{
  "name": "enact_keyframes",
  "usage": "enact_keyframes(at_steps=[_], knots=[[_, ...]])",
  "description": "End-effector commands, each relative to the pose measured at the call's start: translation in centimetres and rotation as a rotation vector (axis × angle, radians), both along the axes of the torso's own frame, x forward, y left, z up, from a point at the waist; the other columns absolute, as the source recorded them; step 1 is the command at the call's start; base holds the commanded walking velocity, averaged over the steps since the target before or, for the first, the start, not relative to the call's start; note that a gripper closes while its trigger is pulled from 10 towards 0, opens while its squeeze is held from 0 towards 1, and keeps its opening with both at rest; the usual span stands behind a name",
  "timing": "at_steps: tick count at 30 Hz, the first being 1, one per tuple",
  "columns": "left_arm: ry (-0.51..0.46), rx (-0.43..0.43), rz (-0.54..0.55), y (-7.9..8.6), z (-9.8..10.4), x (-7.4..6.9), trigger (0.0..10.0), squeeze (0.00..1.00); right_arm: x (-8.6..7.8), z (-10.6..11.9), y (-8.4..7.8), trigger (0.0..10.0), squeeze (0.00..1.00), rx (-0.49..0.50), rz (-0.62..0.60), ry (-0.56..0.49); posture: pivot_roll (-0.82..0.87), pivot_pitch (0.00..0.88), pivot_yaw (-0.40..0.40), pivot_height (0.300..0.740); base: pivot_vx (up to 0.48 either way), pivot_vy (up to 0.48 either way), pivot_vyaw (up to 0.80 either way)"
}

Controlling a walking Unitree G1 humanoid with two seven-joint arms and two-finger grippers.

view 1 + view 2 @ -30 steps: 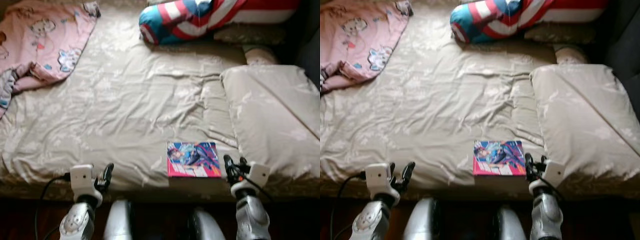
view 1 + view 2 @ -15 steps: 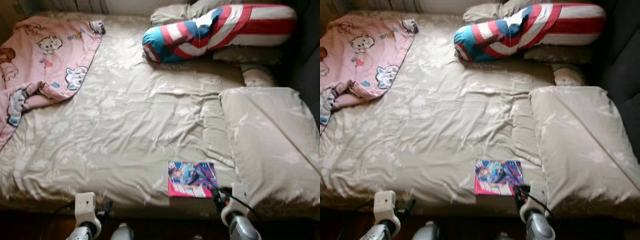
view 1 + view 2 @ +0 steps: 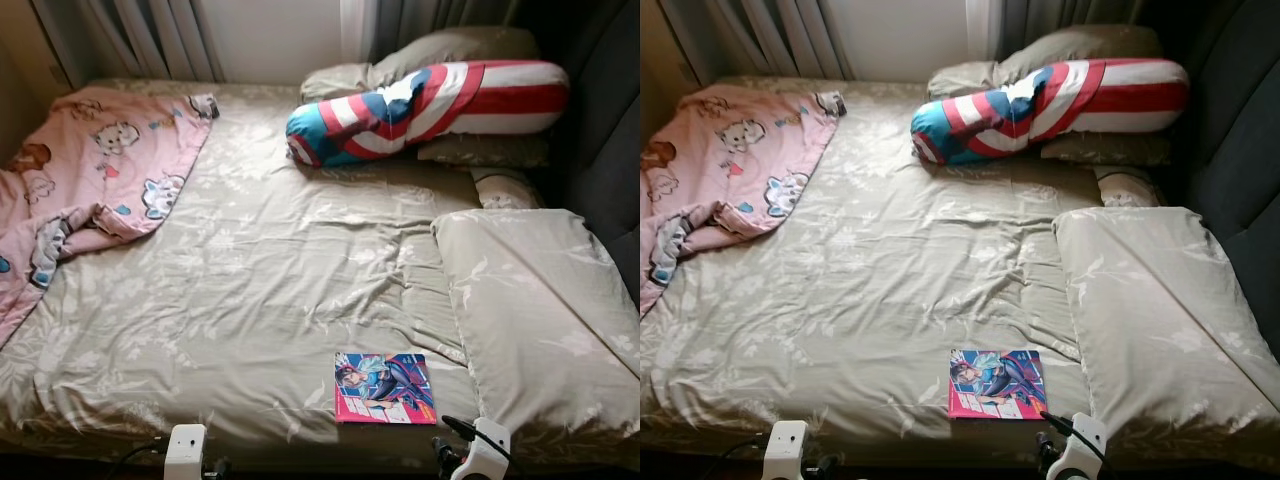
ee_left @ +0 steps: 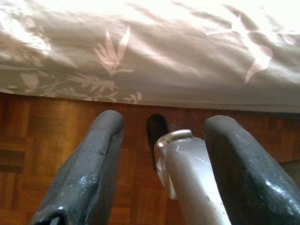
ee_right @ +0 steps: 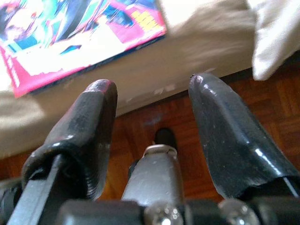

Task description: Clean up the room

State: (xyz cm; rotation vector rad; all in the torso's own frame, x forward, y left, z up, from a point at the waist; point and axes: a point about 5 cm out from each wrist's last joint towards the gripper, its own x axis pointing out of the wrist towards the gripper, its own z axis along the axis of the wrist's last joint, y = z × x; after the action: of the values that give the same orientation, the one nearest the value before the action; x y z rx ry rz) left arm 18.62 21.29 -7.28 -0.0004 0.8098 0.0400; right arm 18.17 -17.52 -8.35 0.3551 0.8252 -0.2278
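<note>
Just beyond the open right gripper [image 5: 152, 119], a comic book [image 3: 385, 388] lies flat.

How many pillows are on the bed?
4: a striped bolster, a beige pillow behind it, a flat one under it, a big one on the right. More may be hidden.

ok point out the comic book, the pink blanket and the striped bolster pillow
comic book [image 3: 385, 388], left eye view, middle of its cover
pink blanket [image 3: 110, 165], left eye view, flat printed part near its upper edge
striped bolster pillow [image 3: 430, 98], left eye view, red and white striped middle
</note>
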Motion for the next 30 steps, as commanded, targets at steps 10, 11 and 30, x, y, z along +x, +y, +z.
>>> enact_keyframes(at_steps=[10, 11, 30], knots=[[0.070, 0.012, 0.041, 0.7, -1.0, -2.1, 10.0, 0.00, -0.1, -0.1, 0.3, 10.0, 0.00, -0.017, 0.053, 0.029, 0.09, 0.044, -0.021, 0.740, 0.000, 0.000, 0.06], [0.072, 0.012, 0.042, 0.7, -1.0, -2.2, 10.0, 0.00, -0.1, -0.1, 0.3, 10.0, 0.00, -0.017, 0.053, 0.030, 0.09, 0.044, -0.021, 0.740, 0.000, 0.000, 0.61], [0.109, 0.024, 0.083, 1.1, -1.4, -2.9, 10.0, 0.00, -1.1, -0.7, 0.5, 10.0, 0.00, -0.027, 0.091, 0.073, 0.11, 0.133, -0.024, 0.740, 0.000, 0.000, 0.80]])
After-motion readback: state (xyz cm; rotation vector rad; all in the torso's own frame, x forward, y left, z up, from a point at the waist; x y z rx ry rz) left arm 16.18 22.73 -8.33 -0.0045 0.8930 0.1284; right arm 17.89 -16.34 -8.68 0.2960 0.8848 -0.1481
